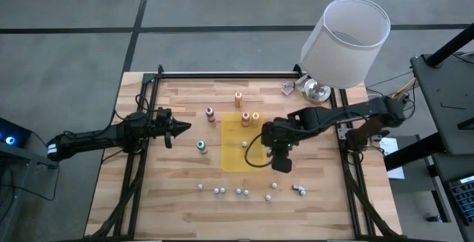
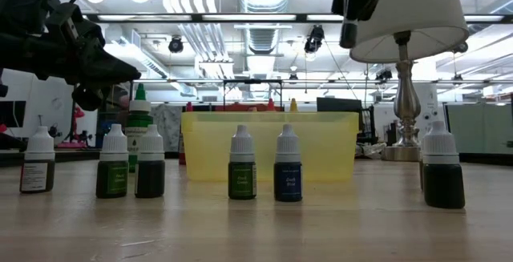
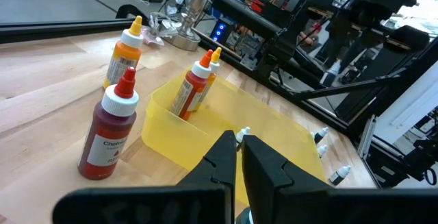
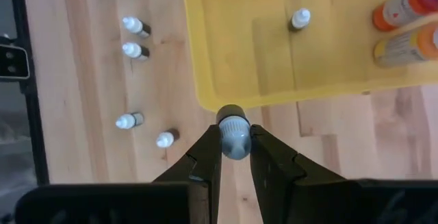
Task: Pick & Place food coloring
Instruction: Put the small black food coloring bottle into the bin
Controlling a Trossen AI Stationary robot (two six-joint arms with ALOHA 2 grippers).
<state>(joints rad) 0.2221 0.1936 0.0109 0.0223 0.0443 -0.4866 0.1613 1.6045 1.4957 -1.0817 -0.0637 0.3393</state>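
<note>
A yellow tray (image 1: 233, 157) lies mid-table. It holds two orange-toned food coloring bottles (image 1: 250, 118) and one tiny white-capped bottle (image 4: 299, 18). An orange bottle (image 1: 238, 99), a dark red one (image 1: 210, 114) and a teal-green one (image 1: 201, 147) stand on the wood around it. Several tiny white-capped bottles (image 1: 217, 191) stand upright near the table's near edge. My right gripper (image 4: 235, 148) hangs above the tray's near right corner, shut on one tiny bottle (image 4: 234, 136). My left gripper (image 1: 184, 129) waits shut, left of the tray. My right gripper pinches the tiny bottle's white cap (image 4: 235, 142) between its two fingertips (image 4: 211, 148). The fingers slant steeply down from above. The dark body (image 4: 229, 112) hangs below the cap, lifted clear, by the tray's right rim.
A table lamp with a white shade (image 1: 344, 42) stands at the far right corner. Black rails (image 1: 141, 160) run along both sides of the table. Bare wood lies between the tray and the near row of bottles.
</note>
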